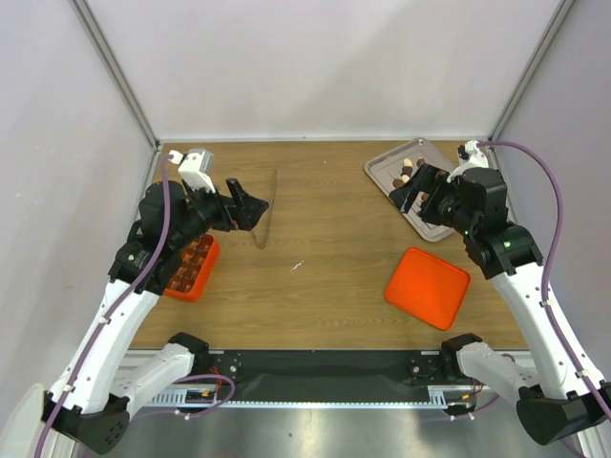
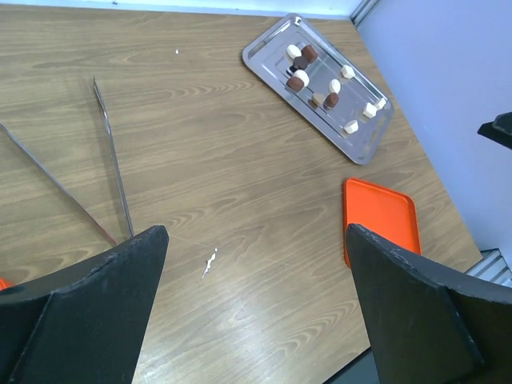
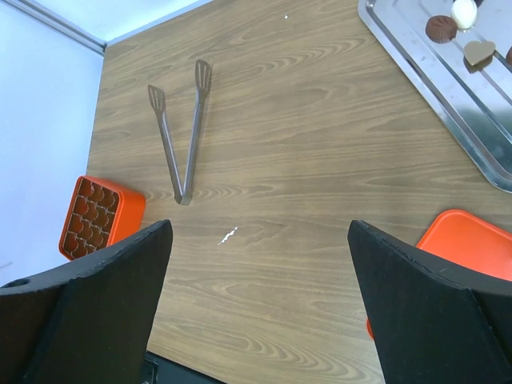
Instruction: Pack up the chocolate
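The chocolate [image 1: 406,172], several small dark brown and cream-white pieces, lies on a silver tray [image 1: 380,170] at the back right. It also shows in the left wrist view [image 2: 318,78] and at the top right of the right wrist view [image 3: 442,28]. My left gripper [image 1: 246,205] is open and empty, raised above the table's left side next to the metal tongs [image 1: 267,215]. My right gripper [image 1: 410,191] is open and empty, raised over the tray's near part. Both wrist views show wide-apart jaws over bare wood, left [image 2: 254,264] and right [image 3: 256,240].
An orange gridded box [image 1: 194,270] with empty cells sits at the left edge under my left arm, also in the right wrist view [image 3: 100,216]. A flat orange lid [image 1: 427,287] lies front right. A small white scrap [image 1: 298,266] lies mid-table.
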Robot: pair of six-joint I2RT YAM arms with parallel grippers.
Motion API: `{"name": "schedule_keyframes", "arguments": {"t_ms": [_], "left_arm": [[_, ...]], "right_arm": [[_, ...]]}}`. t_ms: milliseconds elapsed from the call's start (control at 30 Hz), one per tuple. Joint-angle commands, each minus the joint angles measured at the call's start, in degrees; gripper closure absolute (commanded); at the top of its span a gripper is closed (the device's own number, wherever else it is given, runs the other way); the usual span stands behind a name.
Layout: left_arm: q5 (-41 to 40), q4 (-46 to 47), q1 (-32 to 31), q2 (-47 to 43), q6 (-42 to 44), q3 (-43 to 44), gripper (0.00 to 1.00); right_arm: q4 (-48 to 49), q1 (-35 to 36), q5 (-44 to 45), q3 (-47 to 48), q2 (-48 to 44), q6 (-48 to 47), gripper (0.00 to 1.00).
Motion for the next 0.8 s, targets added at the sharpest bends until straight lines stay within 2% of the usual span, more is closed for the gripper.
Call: {"name": "schedule_keyframes", "arguments": {"t_ms": [0,267,367,400,467,533,633,700,767], "left_arm": [[-0.9,0.2,0.1,0.1,-0.8,2.5,0.0],[-1.5,0.6,0.1,-0.1,-0.6,2.2,0.0],[-6.2,2.1,0.2,0.8,0.4,1.4,0.0],[-15.5,1.2,0.3,4.2,0.0,1.9,0.0],[-20.1,-3.1,3.7,9.0,-0.7,6.1,0.01],[-19.1,-4.3,10.0,17.5,-1.9,9.4,0.03],[-16.4,-4.1,15.7,29.2,-2.8,13.1,0.09],[-16.3,-3.2,17.0,34.7,-3.4,15.0,0.13],[-14.7,-3.1,17.8,43.9,-4.1,19.6,0.17]], "right_arm": [[2.2,-0.2,0.2,2.2,-1.0,-0.7,0.0],[2.0,-0.2,0.6,2.0,-1.1,-0.7,0.0],[1.7,-0.2,0.7,1.8,-0.4,-0.3,0.0],[1.8,-0.2,0.4,1.6,0.0,-0.2,0.0],[2.1,-0.2,-0.7,1.4,0.8,0.5,0.0],[2.5,-0.2,-1.9,0.7,1.0,0.7,0.0],[3.1,-0.2,-3.8,-0.1,1.4,0.6,0.0],[3.3,-0.2,-4.7,-0.7,1.4,0.5,0.01],[4.0,-0.2,-5.8,-1.8,1.3,0.5,0.0]]}}
